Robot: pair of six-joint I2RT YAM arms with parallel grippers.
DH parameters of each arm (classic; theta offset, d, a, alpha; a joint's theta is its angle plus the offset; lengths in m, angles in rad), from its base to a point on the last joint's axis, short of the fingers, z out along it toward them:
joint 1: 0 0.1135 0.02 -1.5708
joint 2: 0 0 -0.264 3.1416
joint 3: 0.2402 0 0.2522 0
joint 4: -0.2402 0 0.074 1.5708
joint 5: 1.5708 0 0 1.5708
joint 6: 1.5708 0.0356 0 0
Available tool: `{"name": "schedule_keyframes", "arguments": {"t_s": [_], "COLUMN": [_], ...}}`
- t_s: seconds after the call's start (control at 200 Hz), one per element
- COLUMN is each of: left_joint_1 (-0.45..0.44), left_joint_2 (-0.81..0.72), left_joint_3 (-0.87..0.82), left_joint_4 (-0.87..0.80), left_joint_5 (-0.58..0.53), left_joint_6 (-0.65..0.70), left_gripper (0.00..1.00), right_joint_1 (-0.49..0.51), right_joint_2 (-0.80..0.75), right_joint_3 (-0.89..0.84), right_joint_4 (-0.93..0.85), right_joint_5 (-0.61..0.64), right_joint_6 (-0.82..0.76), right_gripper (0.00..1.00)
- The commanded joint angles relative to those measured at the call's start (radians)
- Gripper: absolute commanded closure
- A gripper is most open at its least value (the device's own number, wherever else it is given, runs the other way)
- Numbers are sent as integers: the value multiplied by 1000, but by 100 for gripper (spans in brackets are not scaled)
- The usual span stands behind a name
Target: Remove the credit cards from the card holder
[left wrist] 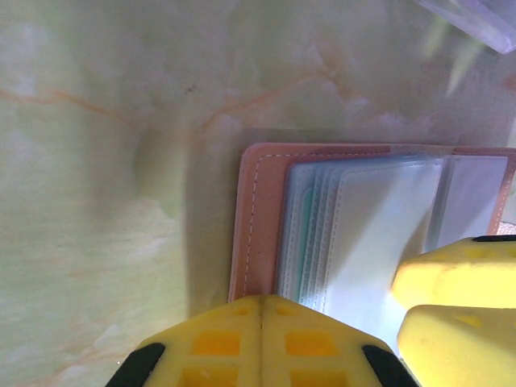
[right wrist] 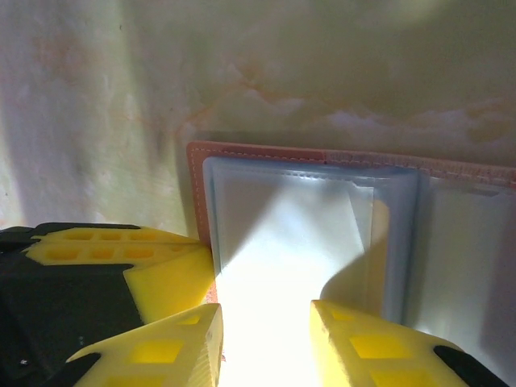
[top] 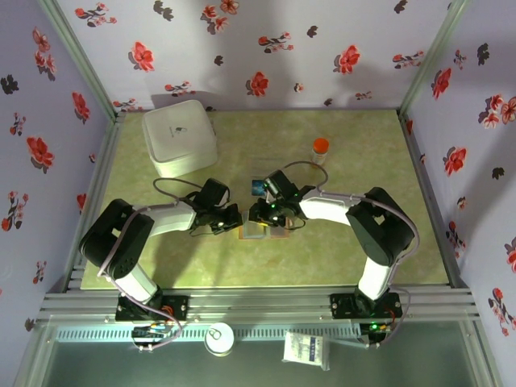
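Left wrist view gives the closest look. The card holder [left wrist: 256, 218] lies open and flat on the green marbled surface [left wrist: 97, 161], with its tan stitched cover underneath and a fan of cloudy plastic sleeves [left wrist: 379, 226] on top. Its far half reaches the right edge of that view. A faint greenish tint shows along the edges of the lower sleeves, but the plastic is too milky for me to call it a card. The left pincer [left wrist: 260, 310] is pressed together, its yellow tips meeting at the edge of the holder's cover nearest the camera. Whether they bear down on it I cannot see. A corner of clear plastic [left wrist: 476, 12] is cut off at the top right.

From the right wrist, the right pincer [right wrist: 266, 310] has its fingers apart, one on each side of a glaring white sheet [right wrist: 282, 242] lying over the sleeves. The glare wipes out all detail, so I cannot tell whether it is a sleeve or a card, nor whether the fingers squeeze it.

From above, both arms meet over the holder near the middle of the surface and hide part of it. Just behind them lies a small blue rectangle [top: 258, 187], too small to name for sure. A white square container [top: 179, 137], closed on top with its contents hidden, sits at the back left. An orange-capped bottle [top: 321, 149] stands back right of centre.
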Motion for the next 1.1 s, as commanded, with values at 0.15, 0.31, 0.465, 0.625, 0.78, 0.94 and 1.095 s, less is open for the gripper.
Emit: {"name": "schedule_keyframes", "arguments": {"t_s": [0.15, 0.31, 0.465, 0.625, 0.78, 0.94, 1.095], "left_joint_1": [-4, 0, 11, 14, 16, 15, 15], "left_joint_2": [14, 17, 23, 29, 23, -16, -54], "left_joint_3": [-10, 2, 9, 22, 26, 30, 39], "left_joint_4": [-30, -49, -57, -67, -69, -78, -75], "left_joint_5": [-32, -39, -38, -36, -32, -30, -23], "left_joint_6": [35, 47, 57, 65, 61, 55, 38], "left_gripper": [100, 100, 100, 100, 100, 100, 94], "right_joint_1": [8, 7, 6, 2, -6, -13, -18], "right_joint_2": [-18, -38, -53, -59, -60, -68, -72], "right_joint_3": [4, 19, 24, 17, 12, -12, -29], "right_joint_4": [-63, -128, -169, -165, -160, -113, -88], "right_joint_5": [54, 107, 141, 141, 138, 115, 104], "right_joint_6": [-13, -47, -70, -70, -68, -49, -37], "right_gripper": [67, 67, 66, 67, 67, 67, 67]}}
